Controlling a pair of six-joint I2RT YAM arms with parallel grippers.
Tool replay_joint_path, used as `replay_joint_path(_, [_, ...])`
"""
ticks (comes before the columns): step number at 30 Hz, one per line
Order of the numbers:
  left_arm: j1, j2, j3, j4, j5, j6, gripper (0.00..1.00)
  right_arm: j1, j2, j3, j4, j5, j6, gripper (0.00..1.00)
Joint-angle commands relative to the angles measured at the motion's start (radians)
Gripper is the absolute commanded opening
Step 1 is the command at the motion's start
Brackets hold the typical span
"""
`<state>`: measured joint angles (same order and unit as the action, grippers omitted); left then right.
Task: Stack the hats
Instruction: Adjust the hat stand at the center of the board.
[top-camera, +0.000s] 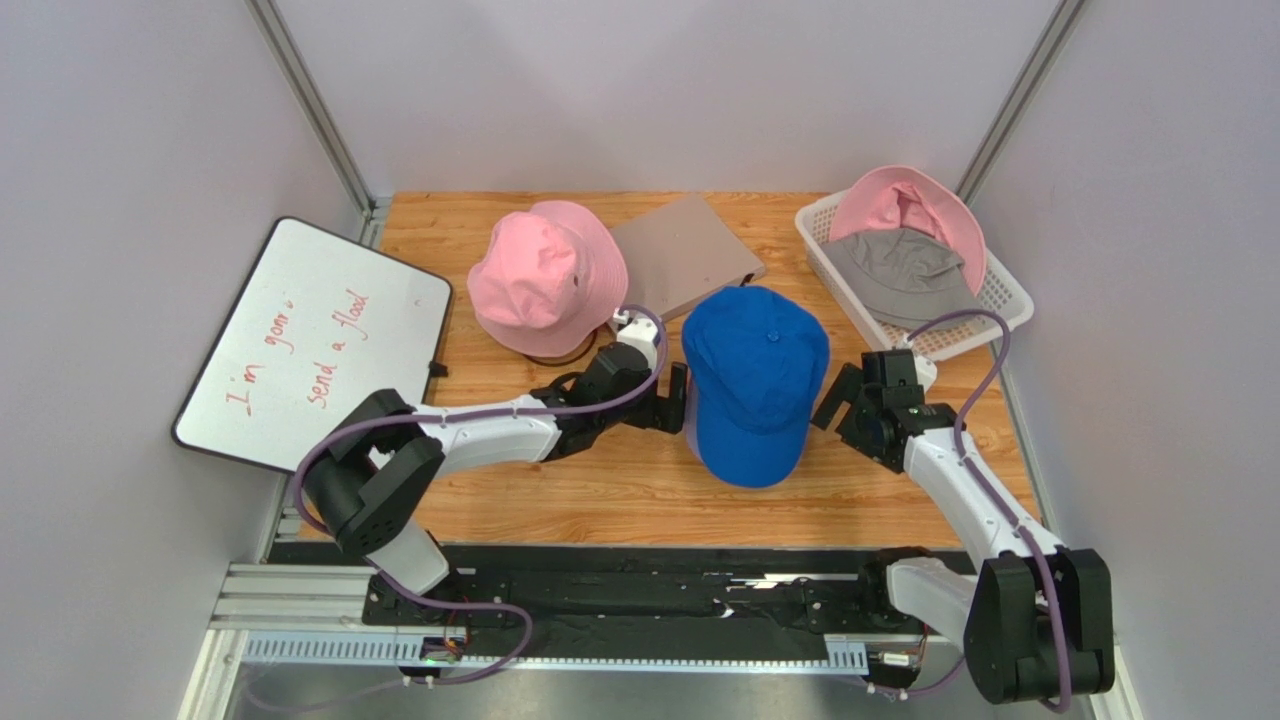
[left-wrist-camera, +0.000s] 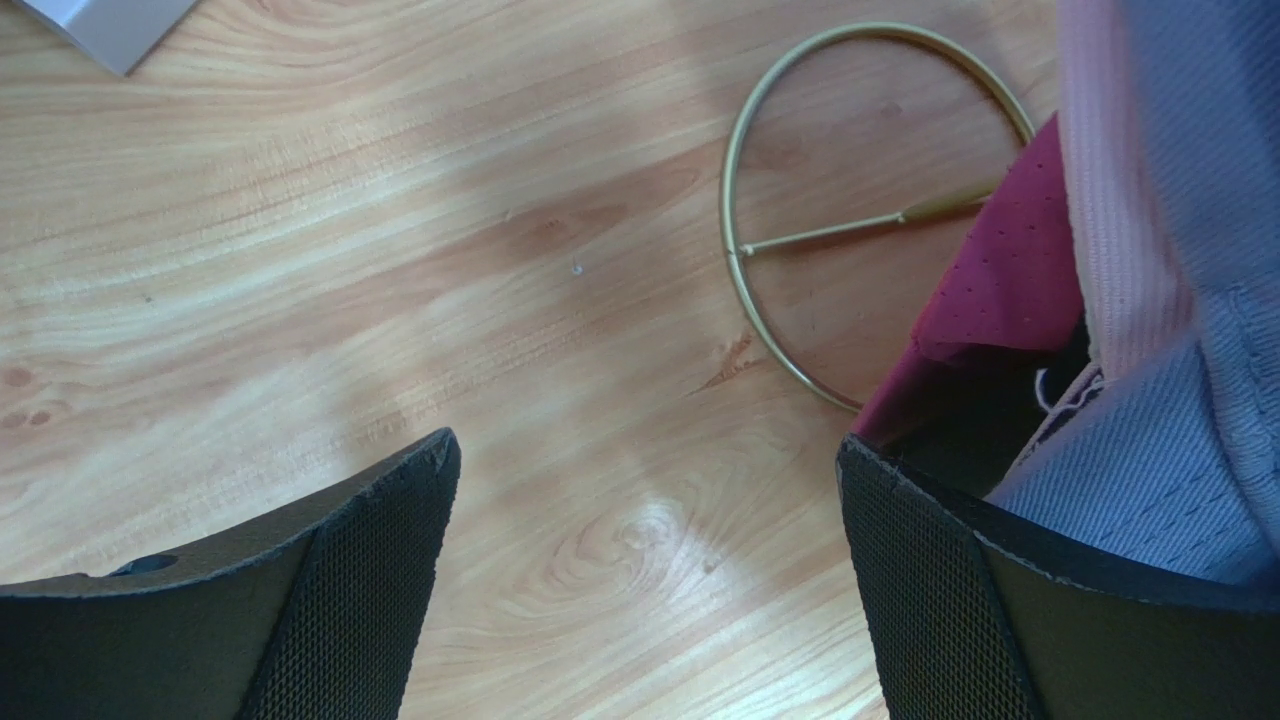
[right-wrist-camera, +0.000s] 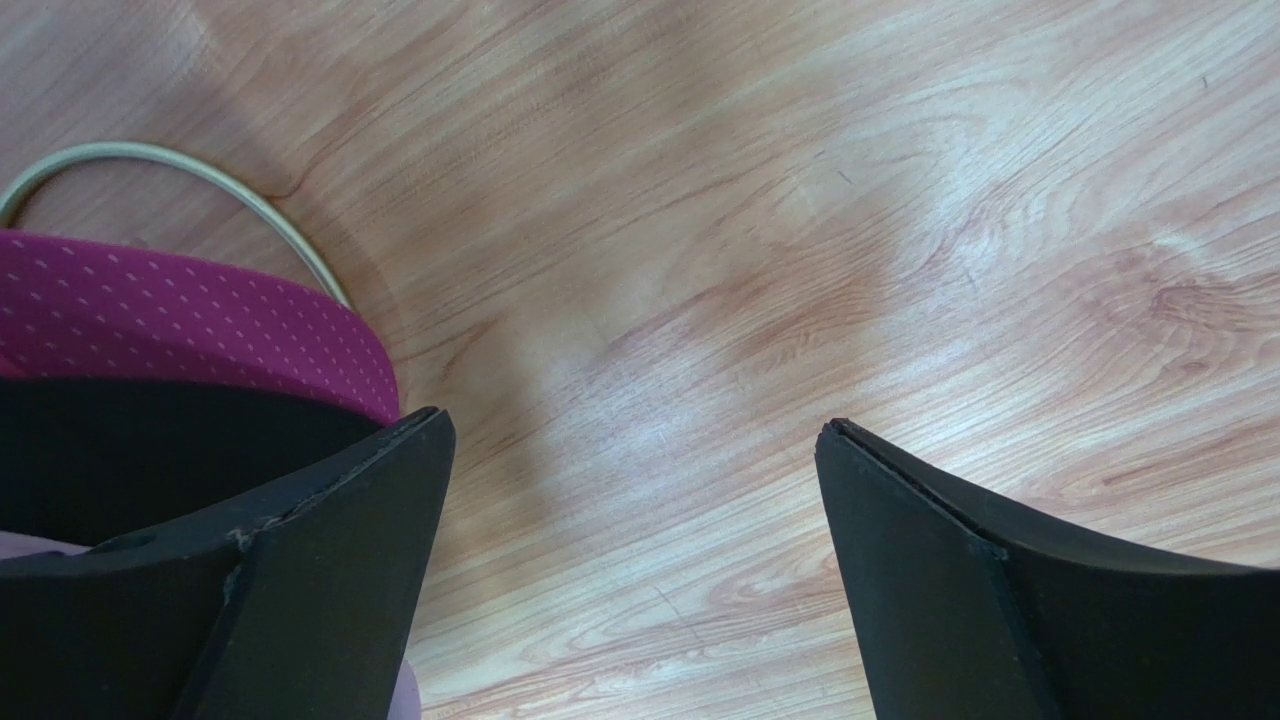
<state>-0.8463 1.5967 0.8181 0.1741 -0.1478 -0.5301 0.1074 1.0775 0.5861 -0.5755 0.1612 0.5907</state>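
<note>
A blue baseball cap (top-camera: 756, 383) sits mid-table on top of a pile. In the left wrist view, magenta cap fabric (left-wrist-camera: 1004, 285) and lavender fabric (left-wrist-camera: 1172, 450) show under it, above a gold wire ring (left-wrist-camera: 842, 225). My left gripper (top-camera: 682, 402) is open at the cap's left side, with only wood between its fingers (left-wrist-camera: 376, 585). My right gripper (top-camera: 836, 408) is open at the cap's right side, beside the magenta brim (right-wrist-camera: 181, 330). A pink bucket hat (top-camera: 544, 278) stands back left. A pink hat (top-camera: 917, 210) and a grey hat (top-camera: 899, 270) lie in the basket.
The white mesh basket (top-camera: 1010, 305) stands at the back right by the wall. A grey flat board (top-camera: 684, 252) lies behind the blue cap. A whiteboard with red writing (top-camera: 316, 345) leans at the table's left edge.
</note>
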Motion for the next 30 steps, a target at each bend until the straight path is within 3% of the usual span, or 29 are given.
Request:
replay_joint_path(1, [-0.020, -0.009, 0.013, 0.016, -0.018, -0.028, 0.99, 0.038, -0.025, -0.011, 0.057, -0.019, 0.038, 0.98])
replay_joint_path(17, [-0.040, -0.056, 0.003, -0.018, -0.059, -0.022, 0.99, 0.092, -0.111, 0.010, -0.050, 0.061, 0.025, 0.98])
replay_joint_path(25, [-0.040, -0.306, -0.060, -0.107, -0.124, 0.002, 1.00, 0.090, -0.171, 0.086, -0.144, 0.127, -0.005, 0.98])
replay_joint_path(30, [-0.040, -0.443, -0.066, -0.018, 0.002, 0.047, 0.93, 0.091, -0.200, 0.112, -0.161, 0.117, 0.006, 0.99])
